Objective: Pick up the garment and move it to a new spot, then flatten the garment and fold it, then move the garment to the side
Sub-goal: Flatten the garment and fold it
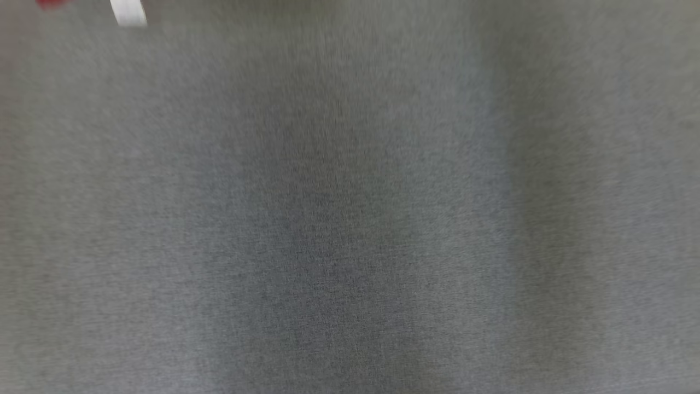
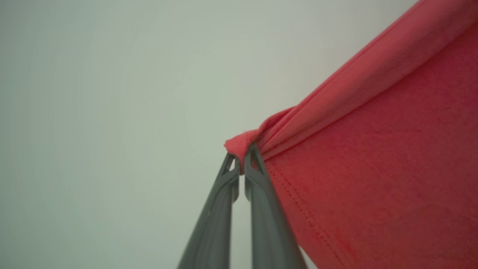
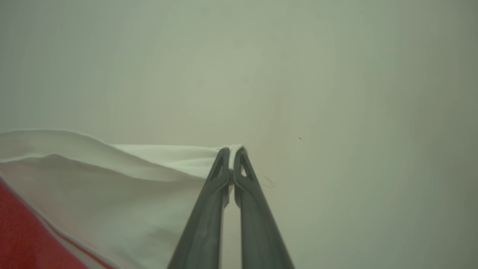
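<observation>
The garment is red and white. In the left wrist view its red part [image 2: 373, 168] stretches up to the right, and my left gripper [image 2: 241, 153] is shut on a bunched red corner with a stitched hem. In the right wrist view its white part [image 3: 112, 186] spreads to the left with a red patch at the lower left corner, and my right gripper [image 3: 231, 151] is shut on a white edge. In the blurred head view a small red bit [image 1: 52, 4] and a white strip [image 1: 128, 12] show at the top left edge; what they belong to I cannot tell.
A grey, cloth-like surface [image 1: 350, 219] spreads across the blurred head view. Behind the fingers in both wrist views lies a plain pale surface [image 3: 298, 74].
</observation>
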Tool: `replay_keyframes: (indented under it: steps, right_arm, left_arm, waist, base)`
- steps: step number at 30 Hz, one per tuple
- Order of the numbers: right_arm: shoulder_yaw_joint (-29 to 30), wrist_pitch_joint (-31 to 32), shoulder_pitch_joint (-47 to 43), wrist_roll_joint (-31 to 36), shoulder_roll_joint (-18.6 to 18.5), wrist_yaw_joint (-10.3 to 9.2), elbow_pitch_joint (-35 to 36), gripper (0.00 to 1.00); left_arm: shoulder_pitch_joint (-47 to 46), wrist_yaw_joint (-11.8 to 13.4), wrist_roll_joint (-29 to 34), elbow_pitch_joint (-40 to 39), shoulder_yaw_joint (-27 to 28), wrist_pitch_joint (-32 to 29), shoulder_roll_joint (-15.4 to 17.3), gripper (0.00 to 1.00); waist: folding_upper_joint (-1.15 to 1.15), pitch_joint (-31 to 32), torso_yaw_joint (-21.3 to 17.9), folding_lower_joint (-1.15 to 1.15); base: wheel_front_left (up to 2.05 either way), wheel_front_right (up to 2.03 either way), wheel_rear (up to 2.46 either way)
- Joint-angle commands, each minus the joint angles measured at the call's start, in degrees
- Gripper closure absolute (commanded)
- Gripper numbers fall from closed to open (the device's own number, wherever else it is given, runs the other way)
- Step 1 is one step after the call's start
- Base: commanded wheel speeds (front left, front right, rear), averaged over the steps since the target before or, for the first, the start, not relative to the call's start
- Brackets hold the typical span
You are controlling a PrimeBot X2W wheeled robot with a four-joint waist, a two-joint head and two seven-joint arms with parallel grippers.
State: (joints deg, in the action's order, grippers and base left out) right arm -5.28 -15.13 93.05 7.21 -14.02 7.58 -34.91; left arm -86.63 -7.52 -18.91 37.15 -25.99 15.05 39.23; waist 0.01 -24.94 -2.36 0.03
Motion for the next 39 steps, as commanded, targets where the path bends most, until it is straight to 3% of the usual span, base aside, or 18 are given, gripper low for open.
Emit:
replay_keyframes:
  steps: [1, 8, 15, 19, 25, 31, 39]
  right_arm:
    - [1.23, -0.01, 2.16, 1.09, 0.6, -0.14, -0.13, 1.0]
    - [4.82, -0.01, 7.42, 6.52, 1.86, -0.15, 0.15, 1.0]
    - [4.24, -0.01, 0.53, 5.02, 0.98, -0.15, 3.08, 1.0]
    - [1.57, -0.01, -11.9, 1.05, -0.11, -0.15, 9.29, 1.0]
    - [1.58, -0.02, -34.07, -3.87, -1.03, -0.15, 16.72, 1.0]
    - [4.89, -0.02, -52.91, -7.24, 1.21, -0.15, 20.37, 1.0]
    - [6.42, -0.03, -71.28, -9.62, 4.27, -0.15, 21.56, 1.0]
  left_arm:
    - [-2.64, 0.4, 0.97, 0.65, 0.47, 0.09, 0.31, 1.0]
    - [-8.89, 1.42, 4.17, -1.88, 2.78, 0.15, -1.0, 1.0]
    - [-1.9, 1.38, 3.47, -2.03, 5.81, 0.16, -2.62, 1.0]
    - [10.13, 2.09, 2.87, -3.95, 9.84, 0.17, -5.37, 1.0]
    - [30.76, 2.22, 2.16, -6.31, 15.87, 0.18, -12.42, 1.0]
    - [47.97, 1.13, 3.22, -5.96, 20.82, -0.01, -19.34, 1.0]
    - [63.16, 0.56, 4.91, -5.25, 27.55, 0.05, -26.01, 1.0]
  waist:
    - [-0.01, -10.55, -0.13, -0.03]
    - [-0.01, -15.72, -0.23, -0.03]
    - [-0.01, -18.14, -0.37, -0.03]
    - [-0.01, -16.22, -0.13, -0.03]
    - [-0.01, -8.22, 0.59, -0.03]
    - [-0.01, 0.49, 0.2, -0.03]
    - [-0.01, 12.12, -1.15, -0.03]
  base:
    - [0.0, 0.0, 0.0]
    - [0.0, 0.0, 0.0]
    - [0.0, 0.0, 0.0]
    - [0.0, 0.0, 0.0]
    - [0.0, 0.0, 0.0]
    - [0.0, 0.0, 0.0]
    - [0.0, 0.0, 0.0]
